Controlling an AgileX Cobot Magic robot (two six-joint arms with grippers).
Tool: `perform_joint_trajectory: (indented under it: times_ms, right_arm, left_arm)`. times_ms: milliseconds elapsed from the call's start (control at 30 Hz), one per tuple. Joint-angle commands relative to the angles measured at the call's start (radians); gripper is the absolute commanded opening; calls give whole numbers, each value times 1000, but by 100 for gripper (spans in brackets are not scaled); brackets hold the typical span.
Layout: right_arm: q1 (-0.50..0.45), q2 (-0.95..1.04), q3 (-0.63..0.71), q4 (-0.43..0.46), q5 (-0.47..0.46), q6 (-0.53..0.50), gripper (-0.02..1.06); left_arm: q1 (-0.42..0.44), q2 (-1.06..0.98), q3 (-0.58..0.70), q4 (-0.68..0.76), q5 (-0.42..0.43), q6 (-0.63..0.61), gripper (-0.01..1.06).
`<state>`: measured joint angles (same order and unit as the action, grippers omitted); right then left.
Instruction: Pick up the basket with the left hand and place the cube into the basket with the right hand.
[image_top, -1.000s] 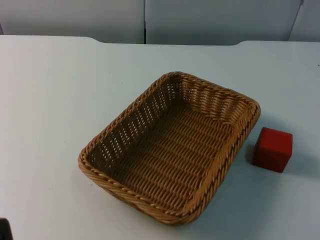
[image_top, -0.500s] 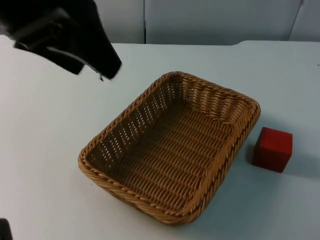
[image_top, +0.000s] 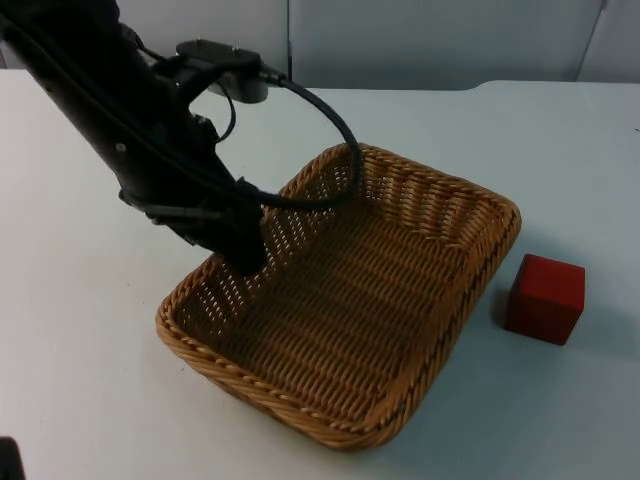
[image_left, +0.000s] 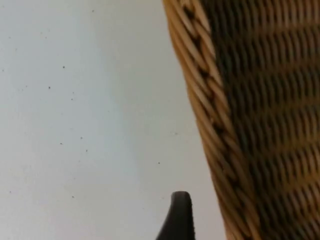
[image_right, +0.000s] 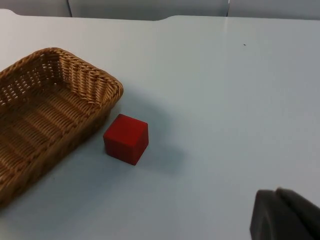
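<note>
Wicker basket (image_top: 350, 300) sits mid-table on the white table (image_top: 90, 330), long axis running from 7 to 1 o'clock, empty inside. Red cube (image_top: 545, 298) stands on the table just beside the basket's long right wall, at 3 o'clock of the basket, not touching it. Left arm reaches down from the 10 o'clock corner; left gripper (image_top: 243, 252) is at the basket's long left rim, tip low against the rim, at 9 o'clock of the basket centre. Left wrist view has the braided rim (image_left: 210, 115) close up with one black fingertip (image_left: 179, 215) on the table side just outside it; cannot tell if jaws are released or clenched. Right arm waits off to the side; right gripper fingertip (image_right: 285, 215) hangs above bare table, well apart from the cube (image_right: 126, 138), jaw state cannot tell
</note>
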<state>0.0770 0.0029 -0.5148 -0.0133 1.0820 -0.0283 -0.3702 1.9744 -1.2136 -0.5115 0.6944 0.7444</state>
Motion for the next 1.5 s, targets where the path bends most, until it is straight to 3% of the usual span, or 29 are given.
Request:
perform_joint_trajectory:
  times_ms: [0,200,300,333,433,467,633,800,1200,1467]
  right_arm:
    - [2,-3,5,-7,-4,2,0]
    - [2,-3,5,-7,-4,2,0]
    - [2,-3,5,-7,-4,2,0]
    - [2,-3,5,-7,-4,2,0]
    - [2,-3,5,-7,-4,2,0]
    - [2,-3,5,-7,-4,2,0]
    - [2,-3,5,-7,-4,2,0]
    - [2,-3,5,-7,-4,2,0]
    - [2,-3,5,-7,-4,2,0]
    - [2,-3,5,-7,-4,2,0]
  left_arm:
    - [-3,19,-10,-2,-32,7,70]
    - [-3,76,-10,-16,-80,7,66]
    - [-3,123,-10,-30,-119,12,44]
    - [-3,123,-10,-30,-119,12,44]
    - [2,136,-10,-66,-162,12,3]
    - [2,136,-10,-90,-176,12,0]
    - [39,100,-10,-209,-208,-14,0]
    - [91,36,-10,-230,-213,-79,0]
    - [146,-43,-10,-248,-34,-125,0]
    - [146,-43,-10,-252,-19,-125,0]
